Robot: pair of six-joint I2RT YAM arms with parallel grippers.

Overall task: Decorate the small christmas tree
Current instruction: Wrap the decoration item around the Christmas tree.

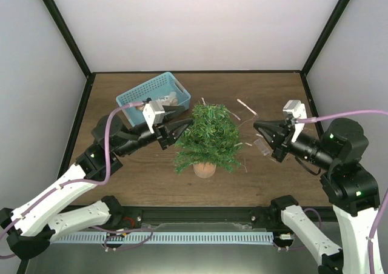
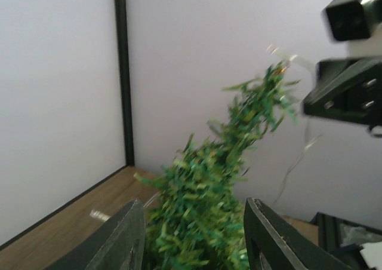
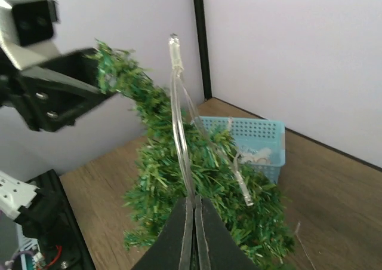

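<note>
Small christmas tree (image 1: 209,137), a bushy green fir in a brown pot (image 1: 204,169), stands upright near the middle of the wooden table (image 1: 273,177). One arm reaches toward it from each side.

The step in hand looks like draping a clear light string (image 3: 179,120) over the branches. To do it well, steady the tree from the left, since it looks light enough to tip. Bring the strand in from the right above the tip rather than through the needles, which would probably snag the thin wire. Lay it across the upper branches with some slack. Loose ends of the strand lie on the table behind the tree, and they could catch if you pull fast.

A light-blue basket (image 1: 136,95) sits at the far left with small items inside, too unclear to name.

Next comes your left gripper (image 1: 180,130), just in front of the basket, meeting the tree's upper left side. Its fingers (image 2: 128,234) stand about half apart with foliage filling the gap. The right wrist view shows the tree's tip tucked between them, so they appear to be gripping the branches.

On the right, your right gripper (image 1: 257,126) hangs near the tree without touching it. Its jaws are pressed together on a loop of the clear strand, and one small bulb (image 3: 174,43) stands up above them.
</note>
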